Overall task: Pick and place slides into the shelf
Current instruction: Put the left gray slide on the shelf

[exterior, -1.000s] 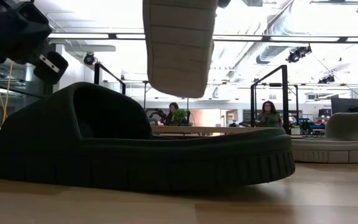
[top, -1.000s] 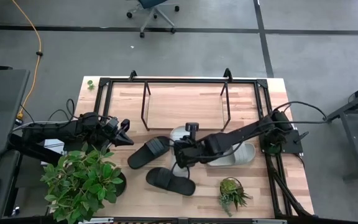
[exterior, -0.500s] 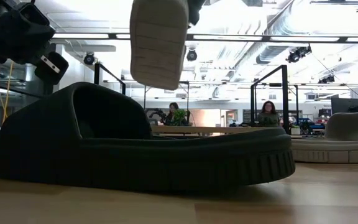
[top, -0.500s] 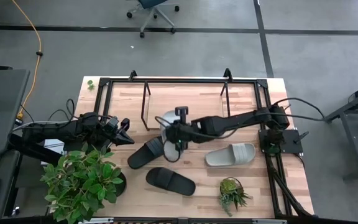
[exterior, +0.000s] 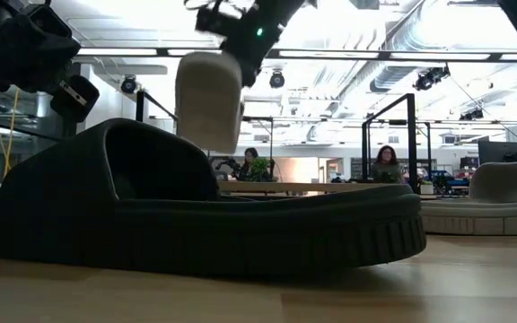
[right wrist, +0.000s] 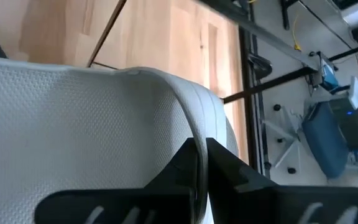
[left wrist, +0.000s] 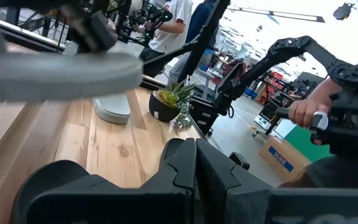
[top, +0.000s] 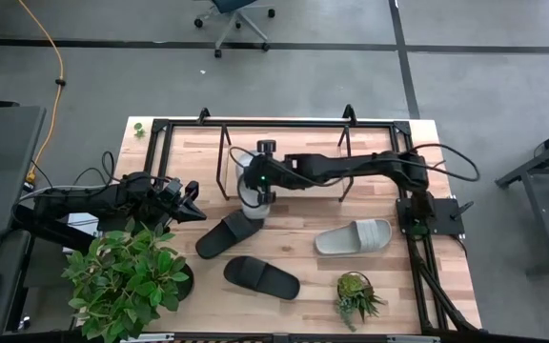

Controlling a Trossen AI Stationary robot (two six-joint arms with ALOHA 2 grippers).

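Observation:
My right gripper [top: 258, 177] is shut on a light grey slide [top: 249, 193], holding it in the air at the shelf's [top: 284, 125] left front post. The low view shows this slide [exterior: 209, 99] hanging below the gripper. The second grey slide [top: 353, 236] lies sole-down on the table to the right. Two black slides [top: 229, 233] [top: 260, 276] lie nearer the table's near edge; one [exterior: 196, 215] fills the low view. My left gripper [top: 194, 204] waits shut at the table's left, touching nothing. My right gripper pinches a curved edge of the grey slide [right wrist: 178, 127] between its two fingers. Whether that edge belongs to the strap or to the sole, I cannot tell. The arm reaches in from the table's right. The slide is lifted clear and hangs below the fingers.
A large potted plant [top: 127, 276] stands at the table's near left, close to my left arm. A small potted plant [top: 355, 295] stands near the near edge. Black frame rails [top: 408, 162] run along the table's sides. People sit in the room beyond.
My right gripper has carried the grey slide from the table's middle toward the far left, up to the shelf's left front post. The slide has stayed off the table and swung with the gripper. The other slides and my left arm have kept still.

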